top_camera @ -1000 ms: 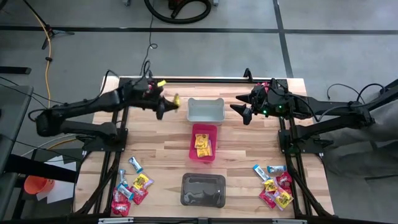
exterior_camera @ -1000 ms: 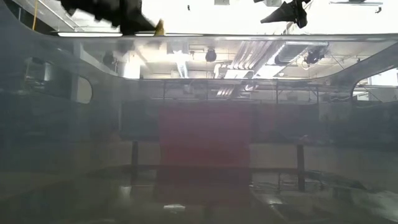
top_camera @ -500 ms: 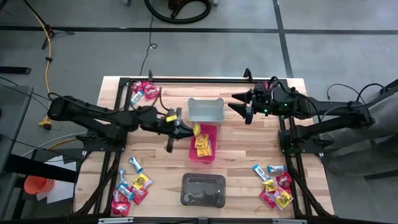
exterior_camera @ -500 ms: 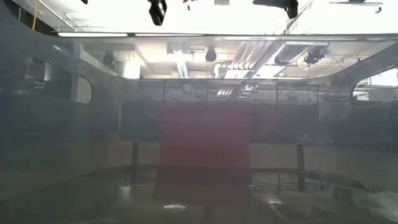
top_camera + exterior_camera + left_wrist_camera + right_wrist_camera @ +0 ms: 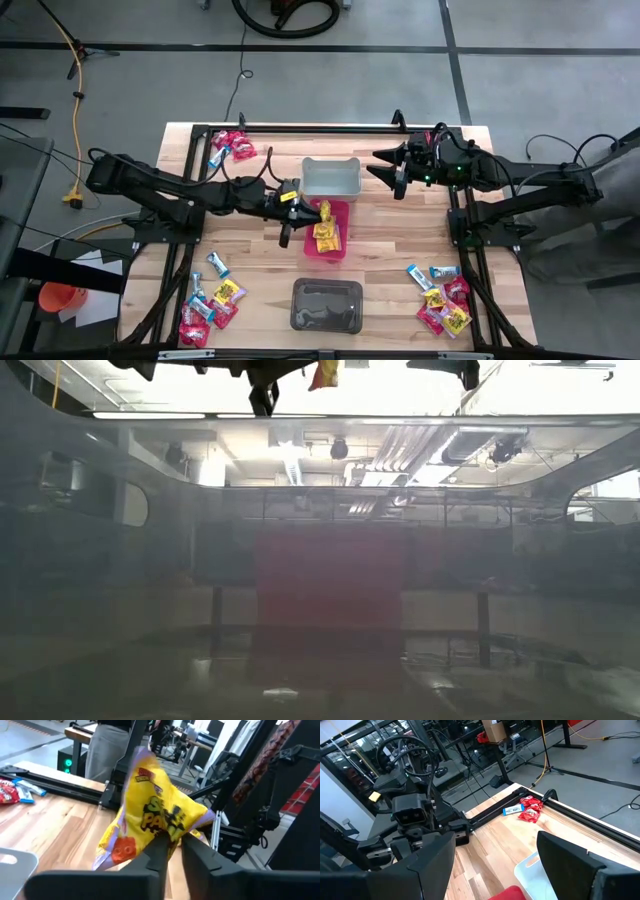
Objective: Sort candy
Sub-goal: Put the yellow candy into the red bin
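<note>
Over the pink bin, left gripper fingers pinching a yellow candy, right gripper beside the grey bin, fingers spread, more candy on the worktop

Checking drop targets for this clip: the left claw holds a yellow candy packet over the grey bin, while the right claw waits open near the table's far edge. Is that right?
Not quite. The left claw holds the yellow packet over the pink bin, not the grey bin; the high view shows it. The rest stands: the right claw waits open near the table's far edge.
</note>
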